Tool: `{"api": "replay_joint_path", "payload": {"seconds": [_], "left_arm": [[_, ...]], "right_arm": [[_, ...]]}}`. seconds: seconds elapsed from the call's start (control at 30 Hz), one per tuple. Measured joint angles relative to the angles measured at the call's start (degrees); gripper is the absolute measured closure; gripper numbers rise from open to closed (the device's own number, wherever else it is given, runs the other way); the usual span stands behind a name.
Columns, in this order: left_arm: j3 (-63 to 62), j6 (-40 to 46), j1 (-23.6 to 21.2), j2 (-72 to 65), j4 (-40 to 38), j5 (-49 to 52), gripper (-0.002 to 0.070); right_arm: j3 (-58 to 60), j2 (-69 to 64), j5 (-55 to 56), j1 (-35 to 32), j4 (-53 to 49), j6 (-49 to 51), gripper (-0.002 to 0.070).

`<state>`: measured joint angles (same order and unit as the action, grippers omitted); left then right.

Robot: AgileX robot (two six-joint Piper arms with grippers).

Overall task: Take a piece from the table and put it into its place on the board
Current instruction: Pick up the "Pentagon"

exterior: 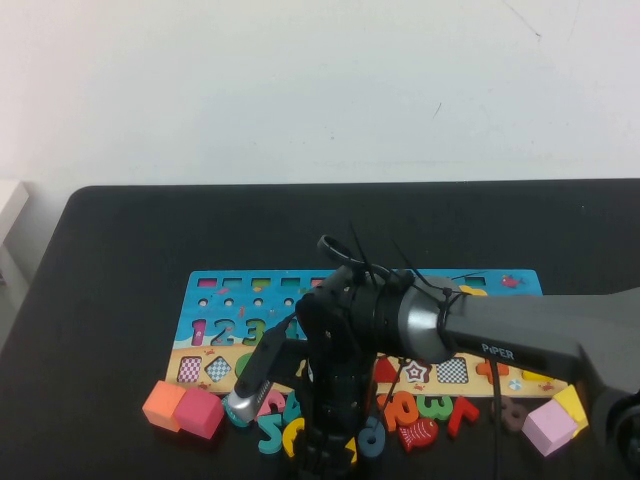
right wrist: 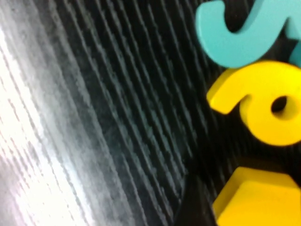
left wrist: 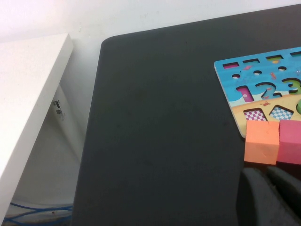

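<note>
Checking progress: the yellow pentagon (right wrist: pixel 258 197) is not placed yet. In the right wrist view it lies flat on the table (exterior: pixel 120 300), close under the camera, just beside a yellow number (right wrist: pixel 263 106), with a teal number (right wrist: pixel 235 37) beyond that. So the piece is among the loose pieces in front of the board (exterior: pixel 230 300), not in any slot.

Right arm: reaches in from the right across the board, wrist turned down. The right gripper (exterior: pixel 325 450) is low over the loose pieces at the near edge of the table, right by the pentagon. It is open, though its own dark body hides that from above. I see no sign that the pentagon is lifted.

Left arm: does not show in the high view. In its wrist view the left gripper (left wrist: pixel 270 197) is a dark mass over bare table off the board's left end, near the orange cube (left wrist: pixel 262 141) and the pink cube (left wrist: pixel 290 141). It is shut, with nothing in it. My judgement is that it is parked.

Done, as I judge it: the approach to the piece only.

Left to do:
- grasp the pentagon
- lift it clear of the neighbouring numbers
- carry it to the sandy strip of the board
- seat it in the matching slot

The arm covers the middle of that strip, so I cannot pick out the pentagon's slot.
</note>
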<state>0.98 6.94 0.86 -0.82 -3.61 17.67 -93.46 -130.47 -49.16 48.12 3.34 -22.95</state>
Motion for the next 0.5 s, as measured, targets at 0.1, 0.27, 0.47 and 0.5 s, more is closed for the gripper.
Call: {"api": "replay_joint_path", "payload": {"seconds": [0.1, 0.27, 0.47, 0.5], "left_arm": [[0.0, 0.0, 0.0, 0.0, 0.0, 0.0, 0.0676], [0.0, 0.0, 0.0, 0.0, 0.0, 0.0, 0.0676], [0.0, 0.0, 0.0, 0.0, 0.0, 0.0, 0.0676], [0.0, 0.0, 0.0, 0.0, 0.0, 0.0, 0.0676]], "right_arm": [[0.0, -0.7, 0.2, 0.0, -0.2, 0.2, 0.0146], [-0.1, -0.8, 0.3, 0.0, -0.5, 1.9, 0.0146], [-0.2, -0.9, 0.2, -0.2, -0.9, 2.3, 0.0243], [-0.2, -0.8, 0.1, -0.3, -1.0, 2.4, 0.0279]]}}
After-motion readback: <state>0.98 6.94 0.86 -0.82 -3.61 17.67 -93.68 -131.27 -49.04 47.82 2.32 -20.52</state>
